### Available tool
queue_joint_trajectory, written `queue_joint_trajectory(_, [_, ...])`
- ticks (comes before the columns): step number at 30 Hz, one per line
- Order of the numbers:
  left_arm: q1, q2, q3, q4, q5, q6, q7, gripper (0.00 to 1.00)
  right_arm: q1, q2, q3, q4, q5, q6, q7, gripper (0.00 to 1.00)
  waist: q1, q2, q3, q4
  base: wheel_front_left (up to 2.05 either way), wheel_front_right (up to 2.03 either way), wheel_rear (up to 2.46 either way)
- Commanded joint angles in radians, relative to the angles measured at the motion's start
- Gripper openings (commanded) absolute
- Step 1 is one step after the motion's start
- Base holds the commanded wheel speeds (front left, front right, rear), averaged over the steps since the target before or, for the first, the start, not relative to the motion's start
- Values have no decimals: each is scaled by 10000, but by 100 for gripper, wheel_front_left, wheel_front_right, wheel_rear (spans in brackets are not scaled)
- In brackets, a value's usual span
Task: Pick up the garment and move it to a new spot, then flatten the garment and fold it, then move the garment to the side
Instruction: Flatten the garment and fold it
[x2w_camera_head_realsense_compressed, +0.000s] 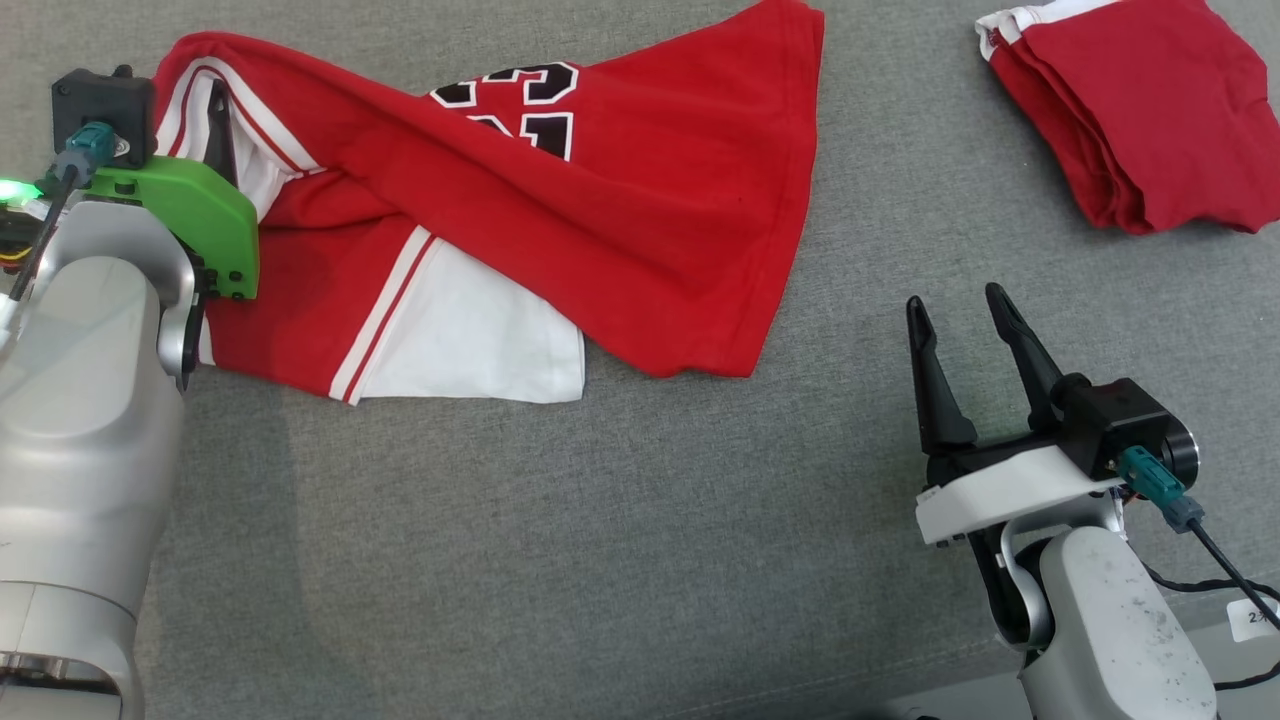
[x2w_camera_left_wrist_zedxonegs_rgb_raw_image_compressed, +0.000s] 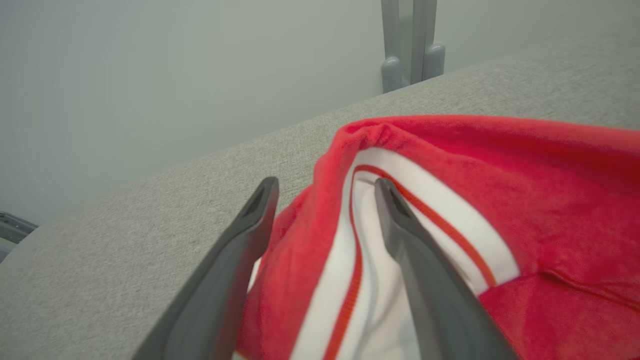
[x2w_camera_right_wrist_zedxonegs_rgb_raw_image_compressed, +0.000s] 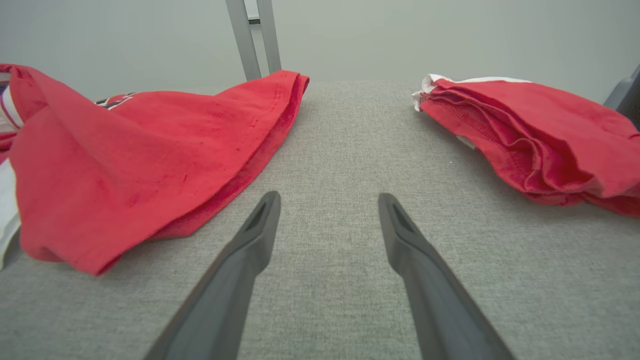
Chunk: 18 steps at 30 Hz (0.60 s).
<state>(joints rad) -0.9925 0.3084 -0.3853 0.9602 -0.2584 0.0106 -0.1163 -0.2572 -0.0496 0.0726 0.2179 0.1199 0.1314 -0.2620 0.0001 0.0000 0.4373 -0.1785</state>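
Head view: garment (x2w_camera_head_realsense_compressed: 650, 220) with numerals half hidden; left pincer (x2w_camera_left_wrist_zedxonegs_rgb_raw_image_compressed: 326, 185) spread astride its edge; right pincer (x2w_camera_head_realsense_compressed: 955, 298) spread.

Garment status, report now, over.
Left gripper open, astride garment edge. Right gripper open, empty. Garment twisted, not flat. Folded red pile far right, apart.

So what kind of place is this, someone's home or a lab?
Probably a robot test workspace, not a home: a grey fabric-covered work surface, a plain pale wall with grey metal posts, and a folded red garment set apart from the crumpled red and white jersey.
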Motion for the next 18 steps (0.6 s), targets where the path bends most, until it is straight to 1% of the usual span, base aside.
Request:
queue_joint_trajectory(1, [-243,64,-30,176,47,94,-214,100,-150,-19,-8,3,34,-15,-41,100,-1,0,64,-41,0,0,0])
queue_joint_trajectory(5, [-371,-140,-63,631,29,138,-869,100,-74,-22,-66,70,24,-15,-41,100,-1,0,-192,186,0,0,0])
queue_joint_trajectory(9, [-25,-498,-89,695,-119,14,-1273,100,113,-22,-166,172,-25,-15,-40,100,-1,0,-660,517,0,0,0])
queue_joint_trajectory(14, [601,-903,-212,308,-171,-80,-1470,100,359,-23,-224,306,-53,-15,-38,100,-1,0,-1250,870,0,0,0])
queue_joint_trajectory(18, [1234,-1192,-393,-170,-69,-162,-1489,100,477,-23,-192,377,-60,-15,-38,100,-1,0,-1493,975,0,0,0])
